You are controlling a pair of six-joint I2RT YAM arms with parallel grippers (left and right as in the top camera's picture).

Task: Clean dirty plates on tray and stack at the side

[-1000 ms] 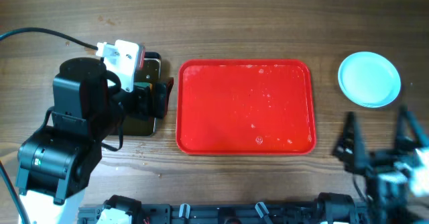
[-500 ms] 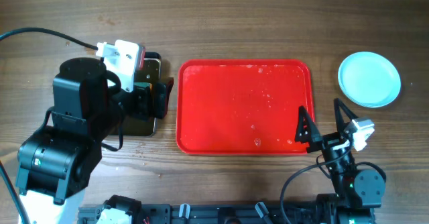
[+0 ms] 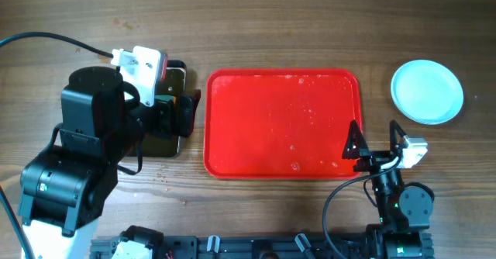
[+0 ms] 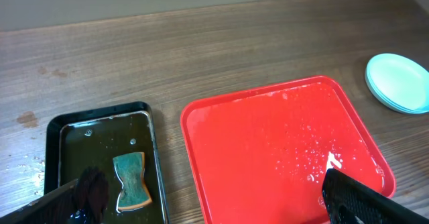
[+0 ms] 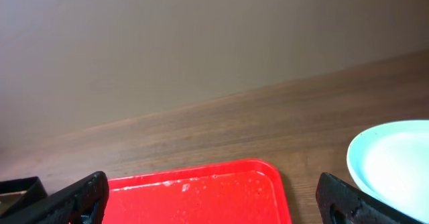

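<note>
Both grippers stand with jaws spread wide, and nothing sits between the fingers of either. From above, the right gripper (image 3: 375,144) hangs at the tray's (image 3: 283,123) near right corner: its left finger is over the red rim and its right finger over bare table (image 3: 310,26). The plates (image 3: 427,91) sit stacked on the wood beyond that right finger, well apart from it and off the tray. In the right wrist view the tray's far corner lies ahead between the fingers, with the pale stack ahead of the right one.

The left gripper (image 4: 201,197) looks down on a black pan (image 4: 55,133) by its left finger. A green sponge (image 4: 131,180) lies there in dark liquid. The tray, flecked with droplets, spreads from between the fingers toward the right one. The plates are far ahead on that side.
</note>
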